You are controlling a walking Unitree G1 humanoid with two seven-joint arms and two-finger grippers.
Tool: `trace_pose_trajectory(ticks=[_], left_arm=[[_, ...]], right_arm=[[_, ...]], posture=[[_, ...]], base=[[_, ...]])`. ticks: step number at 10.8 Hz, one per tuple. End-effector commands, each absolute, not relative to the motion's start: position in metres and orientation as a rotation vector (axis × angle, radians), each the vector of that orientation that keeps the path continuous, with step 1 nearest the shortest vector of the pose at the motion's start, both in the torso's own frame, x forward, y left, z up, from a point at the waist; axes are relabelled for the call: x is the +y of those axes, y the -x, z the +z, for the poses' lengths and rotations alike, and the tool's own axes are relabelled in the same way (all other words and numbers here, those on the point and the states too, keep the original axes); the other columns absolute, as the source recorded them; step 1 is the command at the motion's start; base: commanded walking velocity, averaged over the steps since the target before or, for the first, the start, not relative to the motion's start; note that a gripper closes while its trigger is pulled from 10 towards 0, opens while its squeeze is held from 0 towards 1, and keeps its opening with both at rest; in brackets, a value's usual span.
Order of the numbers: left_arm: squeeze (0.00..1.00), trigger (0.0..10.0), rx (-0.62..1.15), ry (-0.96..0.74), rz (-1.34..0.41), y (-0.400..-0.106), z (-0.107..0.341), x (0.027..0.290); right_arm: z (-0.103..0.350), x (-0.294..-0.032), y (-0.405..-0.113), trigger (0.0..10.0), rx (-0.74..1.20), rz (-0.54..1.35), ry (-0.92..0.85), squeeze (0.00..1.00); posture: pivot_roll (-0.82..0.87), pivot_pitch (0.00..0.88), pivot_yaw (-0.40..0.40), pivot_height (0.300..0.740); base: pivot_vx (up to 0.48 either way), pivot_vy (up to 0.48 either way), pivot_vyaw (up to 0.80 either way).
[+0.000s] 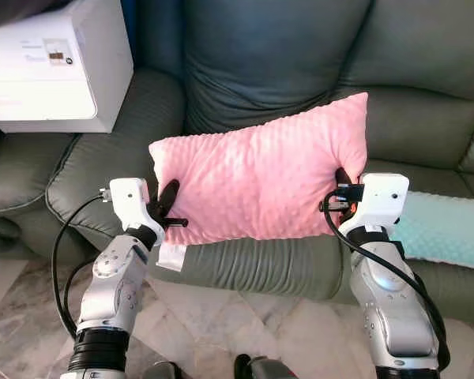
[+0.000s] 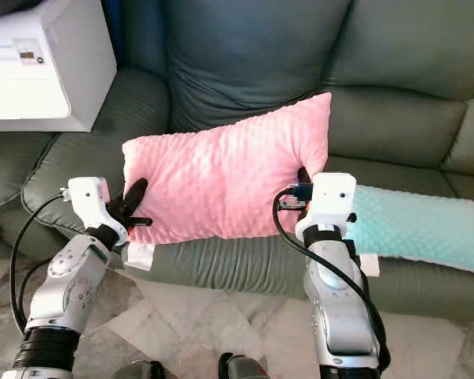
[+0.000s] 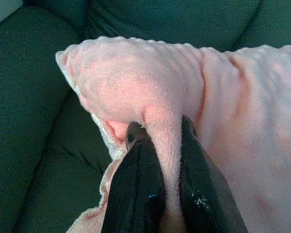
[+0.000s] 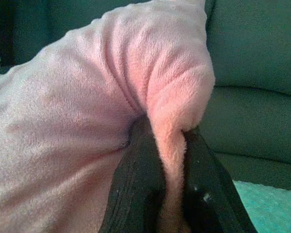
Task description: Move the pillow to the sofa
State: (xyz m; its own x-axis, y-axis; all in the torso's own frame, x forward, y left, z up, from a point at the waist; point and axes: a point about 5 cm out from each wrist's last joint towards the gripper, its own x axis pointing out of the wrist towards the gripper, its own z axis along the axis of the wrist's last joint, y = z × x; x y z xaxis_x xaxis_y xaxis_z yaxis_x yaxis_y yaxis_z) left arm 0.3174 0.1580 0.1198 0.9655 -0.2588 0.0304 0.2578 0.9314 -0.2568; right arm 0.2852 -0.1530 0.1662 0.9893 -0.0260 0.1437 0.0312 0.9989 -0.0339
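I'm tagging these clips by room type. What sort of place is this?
Most likely a home living room: a dark green sofa, a pink pillow held over it, and marble-patterned floor tiles.

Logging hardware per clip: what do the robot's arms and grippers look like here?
Two silver-grey jointed arms with black collars near the base. Each wrist carries a white boxy housing with a looping black cable. The left gripper and right gripper each have two long black fingers.

No legible txt is seen. A small label is carried on the white box point(image 1: 55, 67), upper left, but its print is too small to be read.
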Motion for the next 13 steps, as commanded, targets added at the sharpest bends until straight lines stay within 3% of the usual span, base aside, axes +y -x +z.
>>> trace_pose_trajectory(ticks=[1,2,11,13], left_arm=[[0.0,10.0,-0.007,0.241,-0.299,-0.315,0.122,0.155],[0.0,10.0,-0.009,0.259,-0.311,-0.314,0.122,0.155],[0.0,10.0,0.0,0.282,-0.37,-0.309,0.122,0.148],[0.0,10.0,0.036,0.299,-0.395,-0.307,0.118,0.141]], right_arm=[[0.172,-0.157,-0.282,10.0,-0.17,-0.041,0.038,0.0],[0.172,-0.157,-0.282,10.0,-0.169,-0.042,0.038,0.0],[0.172,-0.156,-0.281,10.0,-0.166,-0.038,0.042,0.0],[0.172,-0.156,-0.281,10.0,-0.164,-0.036,0.043,0.0]], posture=[[-0.1,0.184,-0.076,0.74],[-0.1,0.184,-0.076,0.74],[-0.1,0.191,-0.077,0.74],[-0.1,0.193,-0.079,0.74]], base=[[0.0,0.0,0.0],[0.0,0.0,0.0],[0.467,0.0,0.0],[0.0,0.0,0.0]])
